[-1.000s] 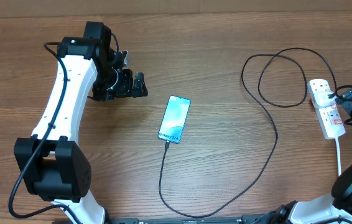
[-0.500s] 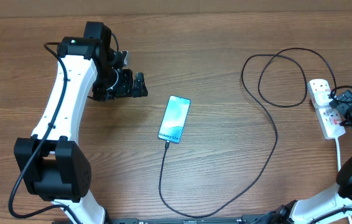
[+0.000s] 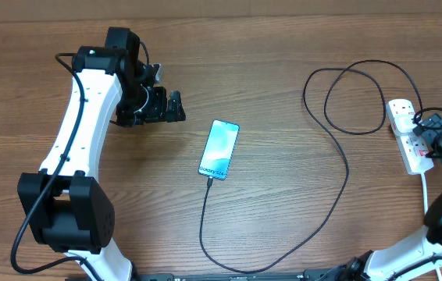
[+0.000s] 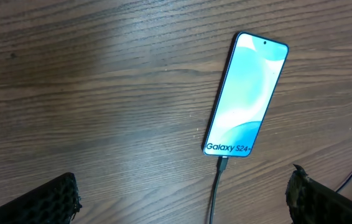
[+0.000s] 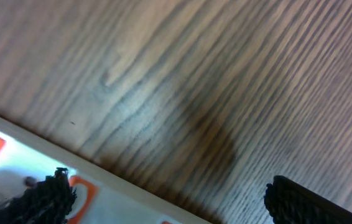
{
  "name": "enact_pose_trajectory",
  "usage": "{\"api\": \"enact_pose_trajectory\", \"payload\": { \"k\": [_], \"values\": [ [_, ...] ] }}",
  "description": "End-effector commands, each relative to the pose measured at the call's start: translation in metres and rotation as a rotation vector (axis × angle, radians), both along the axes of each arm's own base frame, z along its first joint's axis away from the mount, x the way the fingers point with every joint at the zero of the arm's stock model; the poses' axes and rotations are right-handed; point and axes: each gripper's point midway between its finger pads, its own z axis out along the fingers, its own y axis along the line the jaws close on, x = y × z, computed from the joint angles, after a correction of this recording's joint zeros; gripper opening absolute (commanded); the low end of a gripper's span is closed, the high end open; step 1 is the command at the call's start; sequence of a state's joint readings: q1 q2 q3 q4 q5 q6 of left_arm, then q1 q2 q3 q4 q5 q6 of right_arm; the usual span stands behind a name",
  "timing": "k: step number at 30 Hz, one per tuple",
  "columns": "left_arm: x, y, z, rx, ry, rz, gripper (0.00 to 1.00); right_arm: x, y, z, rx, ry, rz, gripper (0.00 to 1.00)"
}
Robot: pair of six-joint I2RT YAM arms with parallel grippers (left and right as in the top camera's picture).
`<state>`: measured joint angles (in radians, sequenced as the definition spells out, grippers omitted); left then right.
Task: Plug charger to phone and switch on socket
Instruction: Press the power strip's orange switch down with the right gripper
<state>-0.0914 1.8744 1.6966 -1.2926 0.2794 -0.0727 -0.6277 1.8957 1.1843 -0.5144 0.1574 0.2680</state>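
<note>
The phone [image 3: 219,149] lies face up on the table [image 3: 283,47] with the charger cable [image 3: 344,168] in its near end, looping to the power strip [image 3: 408,134] at the right, where the right gripper [image 3: 429,138] hovers wide and empty; the left gripper [image 3: 177,107], also wide and empty, hangs near the phone

White socket [image 5: 20,158], red switches [image 5: 81,191], beside the wide-spread end effector [image 5: 170,190]

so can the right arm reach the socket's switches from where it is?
Probably yes: the open right gripper hovers right at the socket, a red switch just beside it, nothing visibly between them.
</note>
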Motion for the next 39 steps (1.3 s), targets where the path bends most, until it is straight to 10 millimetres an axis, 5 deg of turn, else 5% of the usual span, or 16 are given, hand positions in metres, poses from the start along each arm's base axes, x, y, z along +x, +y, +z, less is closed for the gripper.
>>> {"api": "enact_pose_trajectory", "payload": {
  "k": [1,39],
  "values": [
    [0.0,0.001,0.004,0.0,-0.01,0.007,1.0,-0.002,0.001,-0.014,0.02,0.025,0.001,1.0],
    [0.0,0.001,0.004,0.0,-0.01,0.007,1.0,-0.007,0.033,-0.028,0.19,0.032,0.029,1.0]
  ]
}}
